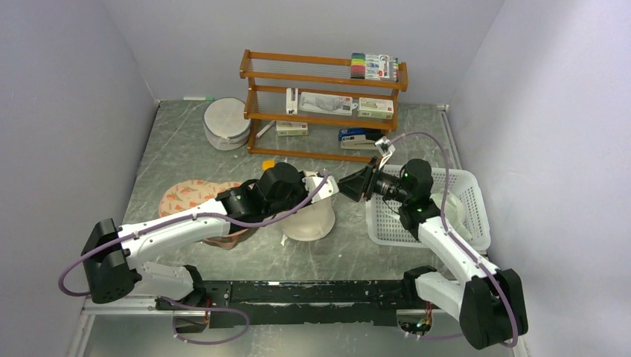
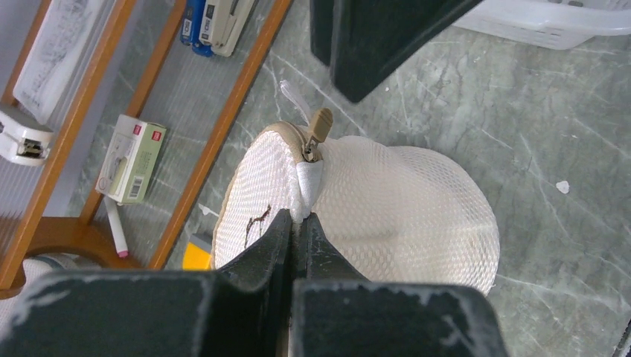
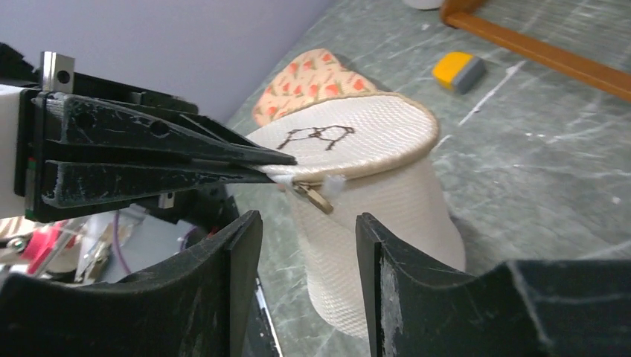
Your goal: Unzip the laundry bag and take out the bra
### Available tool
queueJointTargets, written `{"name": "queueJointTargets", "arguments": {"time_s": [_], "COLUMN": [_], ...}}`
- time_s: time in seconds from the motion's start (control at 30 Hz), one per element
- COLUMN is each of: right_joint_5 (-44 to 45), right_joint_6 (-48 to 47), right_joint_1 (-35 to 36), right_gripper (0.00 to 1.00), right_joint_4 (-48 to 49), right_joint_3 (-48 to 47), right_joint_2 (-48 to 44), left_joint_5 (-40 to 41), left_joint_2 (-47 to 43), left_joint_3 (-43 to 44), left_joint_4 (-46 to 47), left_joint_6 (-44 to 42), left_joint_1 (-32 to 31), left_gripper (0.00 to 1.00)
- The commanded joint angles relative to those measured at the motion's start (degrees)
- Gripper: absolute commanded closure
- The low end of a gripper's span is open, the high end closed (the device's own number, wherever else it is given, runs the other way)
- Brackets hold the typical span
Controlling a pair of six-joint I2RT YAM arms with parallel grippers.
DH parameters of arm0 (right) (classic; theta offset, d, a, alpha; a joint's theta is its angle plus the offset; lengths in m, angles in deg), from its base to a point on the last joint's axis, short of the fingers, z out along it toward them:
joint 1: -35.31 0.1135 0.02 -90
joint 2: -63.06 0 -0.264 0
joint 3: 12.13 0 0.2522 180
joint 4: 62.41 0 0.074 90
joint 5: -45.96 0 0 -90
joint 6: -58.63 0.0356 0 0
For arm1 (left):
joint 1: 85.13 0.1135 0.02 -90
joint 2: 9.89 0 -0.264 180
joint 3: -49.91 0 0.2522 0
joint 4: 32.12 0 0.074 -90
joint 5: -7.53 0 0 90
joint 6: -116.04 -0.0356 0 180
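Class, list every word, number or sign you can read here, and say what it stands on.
No words or numbers are legible.
Laundry bag: a dark glasses-like mark, no letters.
Green-and-white box: print and barcode too blurred to read.
Marker pack: label too small to read.

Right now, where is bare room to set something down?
The grey-green table is bare between the cream-white mesh laundry bag and the near edge, and left of the round white pouch. Crowded: around the bag, by the white plastic basket.
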Motion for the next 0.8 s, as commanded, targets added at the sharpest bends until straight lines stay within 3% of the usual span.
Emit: {"name": "queueJointTargets", "arguments": {"time_s": [0.0,0.5,0.77], "right_joint_5": [-9.16,-10.91,-9.23], "right_joint_6": [3.36,6.36,5.15], "right_joint_1": [-0.29,0.69,1.82], "right_gripper": [0.51,0.71,0.69], "right_joint_4": [10.21,19.36,18.93], "right_joint_3": [-0.7,2.26,3.36], "right_joint_2": [4.17,10.39,10.73], "left_joint_5": [-4.19,-3.95,-3.6], "left_joint_2": [1.51,2.17,1.45], "left_joint_3": [3.78,3.74,3.43], "left_joint_4": [-1.47,-1.24,-0.85], "left_joint_6": [1.0,1.32,1.27], "left_joint_1": [-0.14,-0.13,-0.13], "left_gripper": [0.93,0.93,0.93]}}
